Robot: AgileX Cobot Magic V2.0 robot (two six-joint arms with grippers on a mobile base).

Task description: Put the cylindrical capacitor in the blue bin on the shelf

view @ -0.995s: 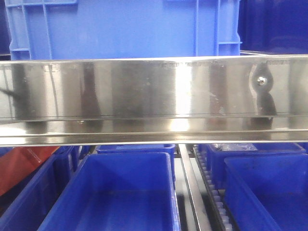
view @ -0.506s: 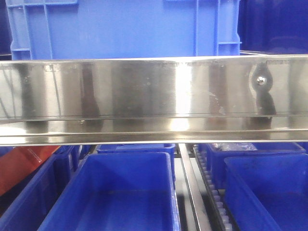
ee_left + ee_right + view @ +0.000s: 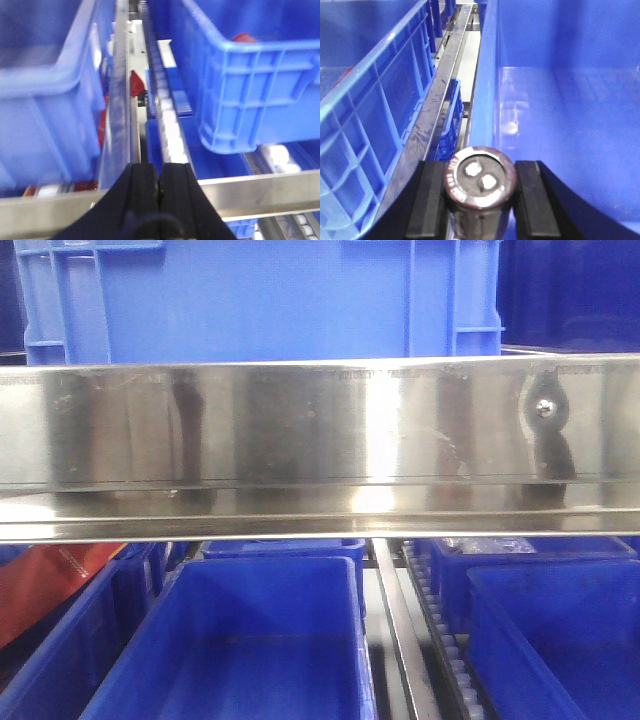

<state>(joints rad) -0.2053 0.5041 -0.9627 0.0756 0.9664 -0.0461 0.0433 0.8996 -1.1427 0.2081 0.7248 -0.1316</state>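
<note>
The shelf (image 3: pixel 320 440) fills the front view, its shiny steel rail running edge to edge with a big blue crate (image 3: pixel 260 300) sitting on the tier above and more blue bins on the tier below; neither arm shows up in that view at all. On the right wrist camera the blue bin (image 3: pixel 560 100) is right there, its open inside taking up the right half of the picture, with another ribbed bin (image 3: pixel 375 115) off to the left across a steel rail. The right gripper (image 3: pixel 480 200) is clamped on the cylindrical capacitor (image 3: pixel 479 181), dark pads on either side, terminal end facing the camera; the part sits roughly over the bin's near wall, not yet inside. So this looks like the carry-in step; the next move probably calls for a nudge right and forward so the capacitor clears the rim, then letting go. The left gripper (image 3: pixel 160 185) has its pads pressed together on nothing, parked above a rail between bins. Hard to make out: the left wrist view is blurry, and the red bits (image 3: pixel 136 82) down in the gap could be anything; the capacitor's lower body is cut off.
</note>
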